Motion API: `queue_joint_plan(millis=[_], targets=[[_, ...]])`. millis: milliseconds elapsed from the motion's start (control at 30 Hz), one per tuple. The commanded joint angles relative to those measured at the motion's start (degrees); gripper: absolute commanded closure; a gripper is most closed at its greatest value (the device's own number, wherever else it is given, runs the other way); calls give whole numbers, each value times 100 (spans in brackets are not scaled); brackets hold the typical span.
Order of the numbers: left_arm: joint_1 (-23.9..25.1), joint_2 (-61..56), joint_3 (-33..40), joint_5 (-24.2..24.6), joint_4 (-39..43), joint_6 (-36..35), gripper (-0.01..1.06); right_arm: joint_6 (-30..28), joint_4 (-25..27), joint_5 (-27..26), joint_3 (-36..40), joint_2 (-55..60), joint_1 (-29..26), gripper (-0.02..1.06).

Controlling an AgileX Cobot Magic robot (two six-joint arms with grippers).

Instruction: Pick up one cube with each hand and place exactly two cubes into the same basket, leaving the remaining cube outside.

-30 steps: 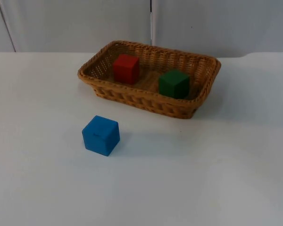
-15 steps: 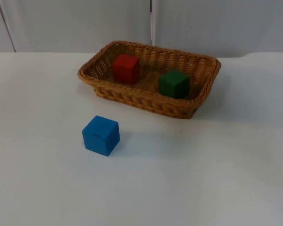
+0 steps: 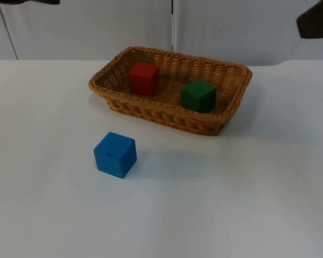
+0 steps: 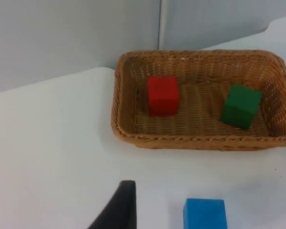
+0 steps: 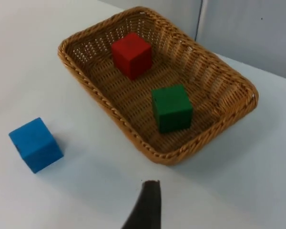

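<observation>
Both arms raised well back from basket [image 3: 171,88], finger opening can't tell.
Red cube [image 3: 144,78], green cube [image 3: 198,95] inside basket; blue cube [image 3: 115,155] on counter [image 3: 231,199] in front.

no text, label, brand, number or sign can be read on any surface here.

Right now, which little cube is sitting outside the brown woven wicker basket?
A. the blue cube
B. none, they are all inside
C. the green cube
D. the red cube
A: the blue cube sits on the white table in front of the woven wicker basket, while the red cube and green cube lie inside it.
</observation>
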Motion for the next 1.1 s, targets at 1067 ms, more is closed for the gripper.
queue_joint_plan(millis=[1067], targets=[[-15,-4541,1412,1802,347,-463,0,255,35,1859,1072,-4044,43,29]])
